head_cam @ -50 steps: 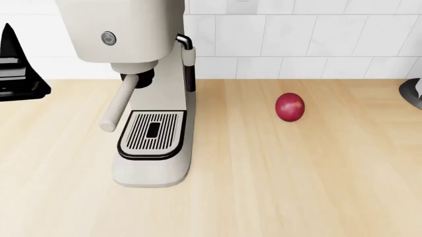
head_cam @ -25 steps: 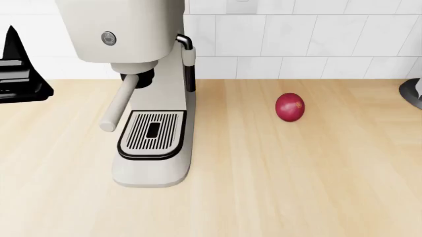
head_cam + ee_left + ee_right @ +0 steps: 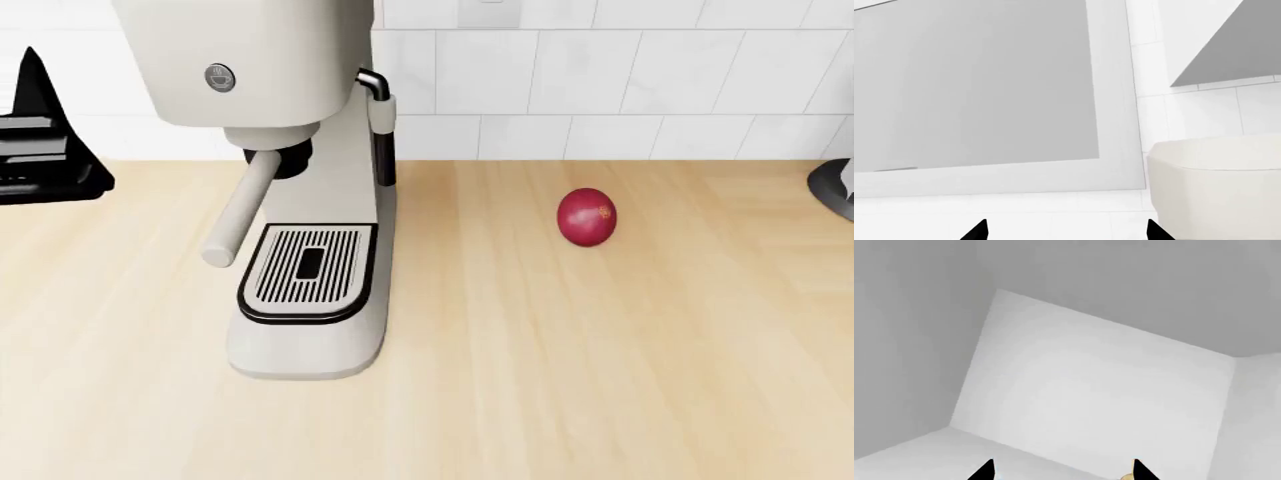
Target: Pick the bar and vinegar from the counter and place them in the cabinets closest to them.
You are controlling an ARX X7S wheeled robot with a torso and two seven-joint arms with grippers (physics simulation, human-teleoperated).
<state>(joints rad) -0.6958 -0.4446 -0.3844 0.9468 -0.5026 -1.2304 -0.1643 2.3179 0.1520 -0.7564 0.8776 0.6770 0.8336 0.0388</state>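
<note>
- Neither the bar nor the vinegar shows in any view, so which way they lie from either gripper cannot be told.
- The counter [image 3: 601,350] carries only a coffee machine [image 3: 300,190] near its left back, a red fruit [image 3: 586,216] mid-back and an object with a round black base at its right back edge.
- Left gripper [image 3: 1066,231]: tips apart, nothing between them, facing a cabinet door [image 3: 981,90].
- Right gripper [image 3: 1062,471]: tips apart, apparently empty, inside a white cabinet [image 3: 1087,385].

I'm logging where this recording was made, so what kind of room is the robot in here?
Most likely a home kitchen, rendered in simulation. A cream espresso machine stands on a light wood-grain counter backed by a white tiled wall, and a dark red round fruit lies on the counter.
</note>
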